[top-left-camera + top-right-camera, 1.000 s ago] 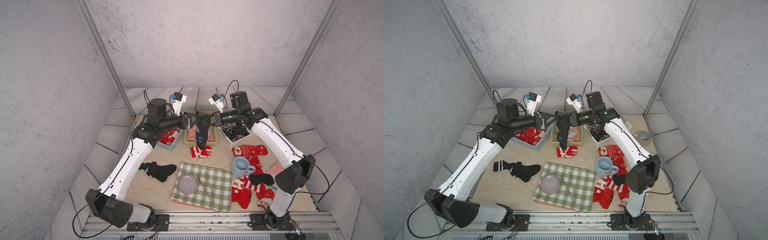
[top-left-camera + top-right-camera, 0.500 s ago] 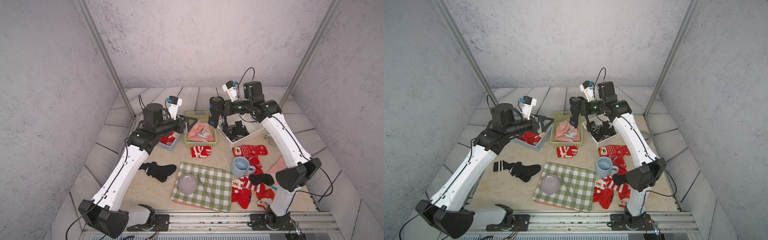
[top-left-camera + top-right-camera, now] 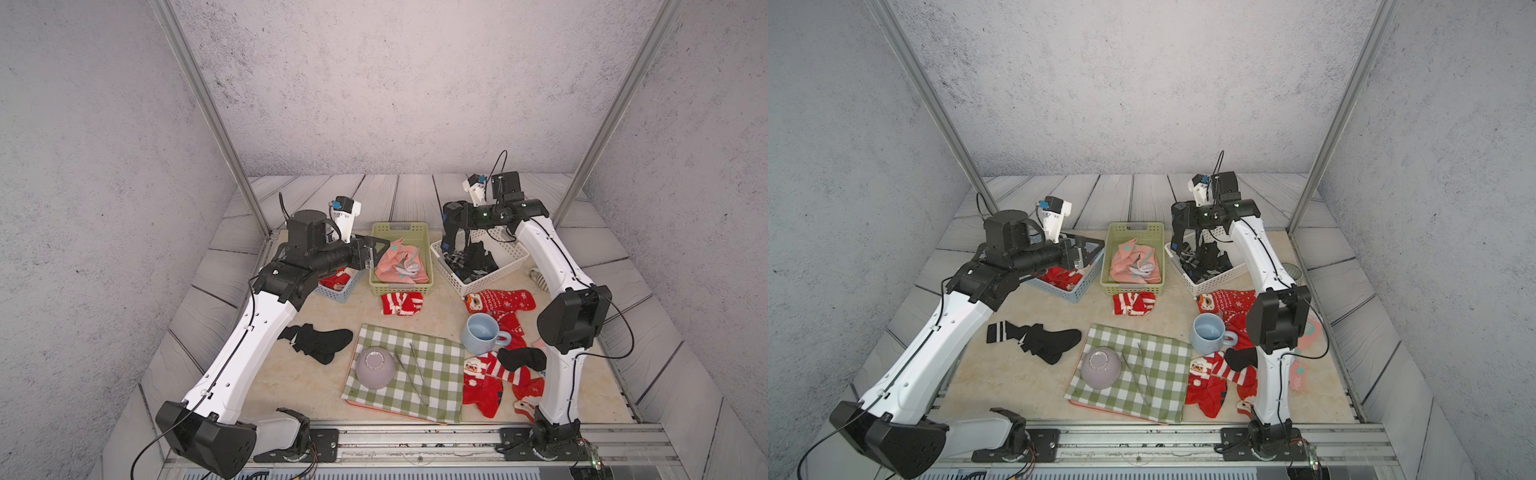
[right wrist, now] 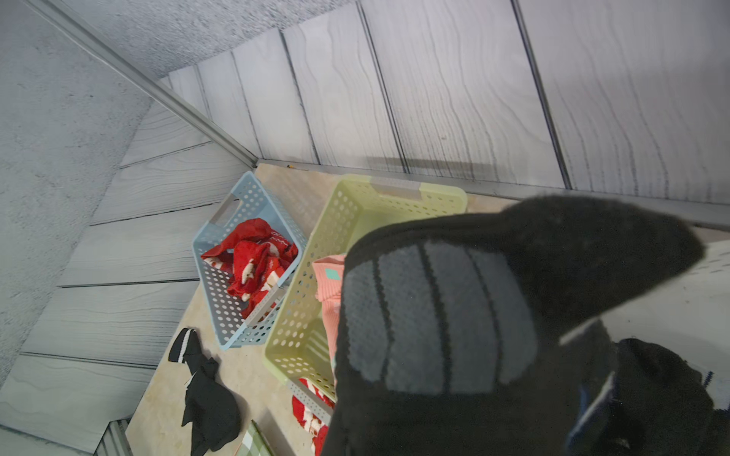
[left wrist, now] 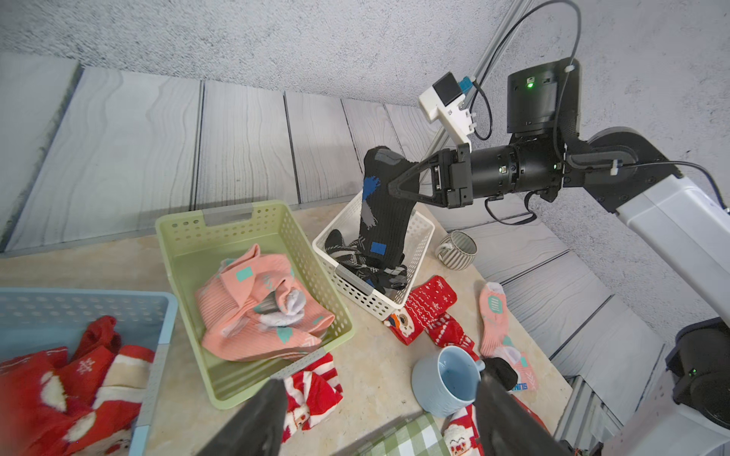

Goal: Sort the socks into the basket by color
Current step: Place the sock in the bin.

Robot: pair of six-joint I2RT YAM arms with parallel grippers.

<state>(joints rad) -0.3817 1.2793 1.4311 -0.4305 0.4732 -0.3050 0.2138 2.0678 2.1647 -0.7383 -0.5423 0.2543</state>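
My right gripper [image 5: 391, 185] is shut on a black sock [image 5: 383, 213] with grey stripes and blue patches. The sock hangs over the white basket [image 3: 511, 266], its foot among the black socks [image 3: 473, 262] inside, and it hides the fingers in the right wrist view. My left gripper [image 3: 376, 253] stands open and empty between the blue basket [image 3: 336, 291] of red socks [image 3: 1063, 276] and the green basket [image 3: 401, 228] of pink socks [image 3: 401, 264]. Loose on the table lie a red striped sock [image 3: 401, 303], black socks [image 3: 320, 340], and red socks [image 3: 498, 301] at the right.
A green-and-white checked cloth [image 3: 432, 374] at the front carries an upturned lilac bowl [image 3: 375, 368] and thin metal tongs [image 3: 417, 374]. A blue mug [image 3: 480, 332] stands among the right-hand socks. A striped grey cup [image 5: 458, 248] sits to the right of the white basket.
Both grippers were together at the black sock over the green basket. The right arm has carried it rightward over the white basket, and the left arm has drawn back left, open.
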